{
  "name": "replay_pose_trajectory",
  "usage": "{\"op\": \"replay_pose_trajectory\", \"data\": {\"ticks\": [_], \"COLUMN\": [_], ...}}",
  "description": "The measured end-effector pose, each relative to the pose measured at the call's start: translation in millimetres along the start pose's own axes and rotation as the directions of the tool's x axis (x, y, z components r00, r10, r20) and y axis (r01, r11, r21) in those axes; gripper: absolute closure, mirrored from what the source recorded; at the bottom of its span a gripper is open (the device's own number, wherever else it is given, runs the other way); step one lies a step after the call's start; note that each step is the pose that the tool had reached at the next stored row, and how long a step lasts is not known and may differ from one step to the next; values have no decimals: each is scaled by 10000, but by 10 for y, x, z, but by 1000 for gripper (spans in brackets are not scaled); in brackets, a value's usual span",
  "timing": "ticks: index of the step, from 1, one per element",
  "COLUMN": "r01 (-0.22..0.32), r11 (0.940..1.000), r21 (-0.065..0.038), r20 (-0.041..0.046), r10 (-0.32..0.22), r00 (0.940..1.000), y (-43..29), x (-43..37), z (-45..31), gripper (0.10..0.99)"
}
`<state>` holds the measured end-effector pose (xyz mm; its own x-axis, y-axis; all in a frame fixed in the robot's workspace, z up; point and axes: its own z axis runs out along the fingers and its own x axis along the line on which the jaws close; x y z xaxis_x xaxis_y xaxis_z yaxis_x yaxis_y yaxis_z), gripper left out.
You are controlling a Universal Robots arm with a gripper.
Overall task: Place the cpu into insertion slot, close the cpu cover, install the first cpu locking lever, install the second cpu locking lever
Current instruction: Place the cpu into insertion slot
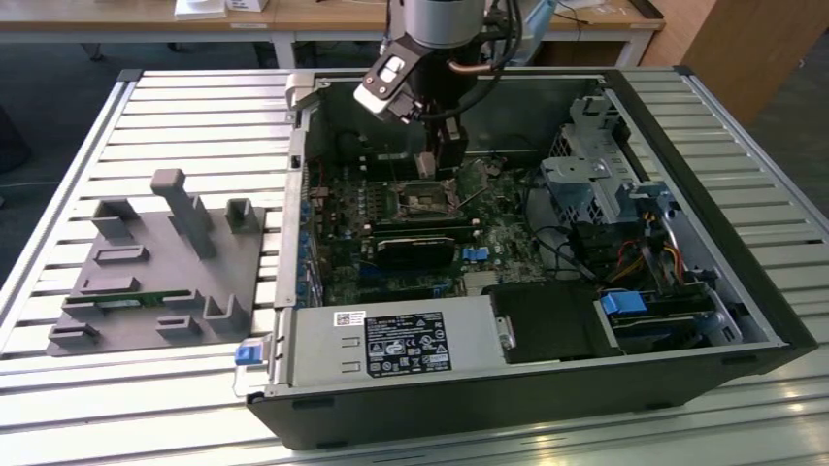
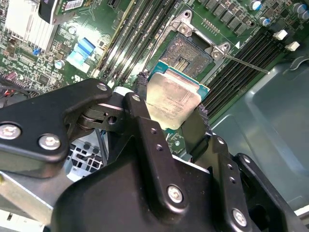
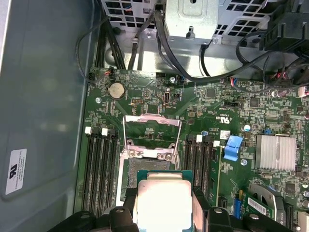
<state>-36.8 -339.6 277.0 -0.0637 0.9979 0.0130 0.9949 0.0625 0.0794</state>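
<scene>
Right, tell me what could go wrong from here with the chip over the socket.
1. The gripper pinches the cpu only by two opposite edges above the insertion slot; it might slip or twist.
2. If it comes down off-square, it could land on the slot's rim instead of seating.
3. The cpu cover stands open beside the slot, with a thin lever close by; the gripper may catch either.

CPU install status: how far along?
Nothing is seated yet. The gripper holds the cpu close to the empty slot. The cover stands open, and one lever juts out unlatched. Left: seating the cpu, closing the cover, both levers.
</scene>
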Motion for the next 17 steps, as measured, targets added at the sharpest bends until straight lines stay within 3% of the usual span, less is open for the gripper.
{"op": "replay_pose_trajectory", "data": {"ticks": [11,17], "r01": [-6,0], "r11": [10000,10000], "r21": [6,14], "r20": [1,74], "r10": [6,-1], "r00": [10000,10000], "y": [-3,-4], "x": [0,-1], "z": [34,60], "gripper": [553,553]}}
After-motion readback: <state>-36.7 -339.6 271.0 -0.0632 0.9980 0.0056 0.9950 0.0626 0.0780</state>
